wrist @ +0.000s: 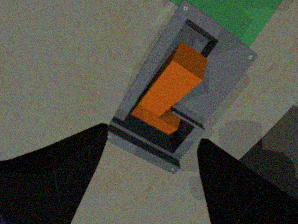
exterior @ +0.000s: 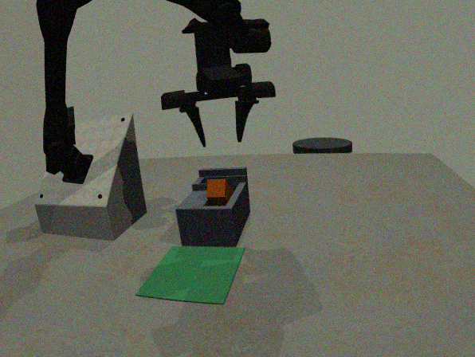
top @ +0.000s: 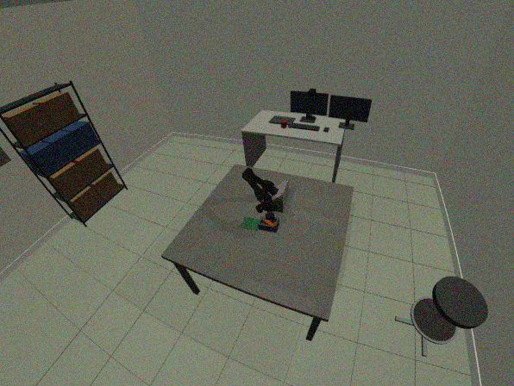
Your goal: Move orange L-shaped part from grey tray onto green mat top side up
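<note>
The orange L-shaped part (top: 269, 222) (exterior: 216, 188) (wrist: 167, 87) is tilted in the grey tray (top: 267, 229) (exterior: 207, 227) (wrist: 230, 60). Its end nearer the mat stands raised out of the pocket, and its L-shaped end lies low in the pocket at the far side from the mat. My gripper (exterior: 221, 143) (wrist: 154, 137) is open and empty, with its fingertips apart in the air above the tray. The green mat (top: 250, 223) (exterior: 191, 275) (wrist: 260, 15) lies flat on the table beside the tray, on the side of the raised end.
A pale sloped block (exterior: 80, 195) stands on the table to the left of the tray in the exterior view, beside the arm's lower part. The tray has raised walls along its side and far end. A round dark stool (top: 460, 301) (exterior: 322, 144) stands beyond the table.
</note>
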Controlling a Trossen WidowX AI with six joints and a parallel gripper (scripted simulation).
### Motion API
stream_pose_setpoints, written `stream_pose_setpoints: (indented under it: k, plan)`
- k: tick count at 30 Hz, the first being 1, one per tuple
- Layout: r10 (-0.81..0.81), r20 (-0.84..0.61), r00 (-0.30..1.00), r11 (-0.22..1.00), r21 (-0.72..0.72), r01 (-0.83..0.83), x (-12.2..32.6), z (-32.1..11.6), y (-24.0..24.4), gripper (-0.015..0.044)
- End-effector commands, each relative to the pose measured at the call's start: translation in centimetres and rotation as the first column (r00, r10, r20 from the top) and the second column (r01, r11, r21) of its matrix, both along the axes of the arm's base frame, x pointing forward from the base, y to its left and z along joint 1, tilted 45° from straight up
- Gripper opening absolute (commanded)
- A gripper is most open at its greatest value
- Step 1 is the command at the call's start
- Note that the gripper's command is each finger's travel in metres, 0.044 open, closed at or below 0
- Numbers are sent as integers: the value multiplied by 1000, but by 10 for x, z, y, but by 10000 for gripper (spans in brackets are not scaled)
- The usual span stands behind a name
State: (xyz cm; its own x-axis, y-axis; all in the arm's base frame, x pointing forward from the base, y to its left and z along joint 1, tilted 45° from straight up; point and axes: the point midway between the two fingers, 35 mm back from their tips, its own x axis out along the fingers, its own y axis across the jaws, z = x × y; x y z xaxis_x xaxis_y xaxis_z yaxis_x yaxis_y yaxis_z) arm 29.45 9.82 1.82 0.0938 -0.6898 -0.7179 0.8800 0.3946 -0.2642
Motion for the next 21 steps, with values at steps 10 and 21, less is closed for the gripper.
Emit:
stream_pose_setpoints:
  k: [10,21]
  plan:
    - [-278,259,925,960,61,272,0,18,-19,280]
    - [-278,260,925,961,60,272,3,-5,-43,280]
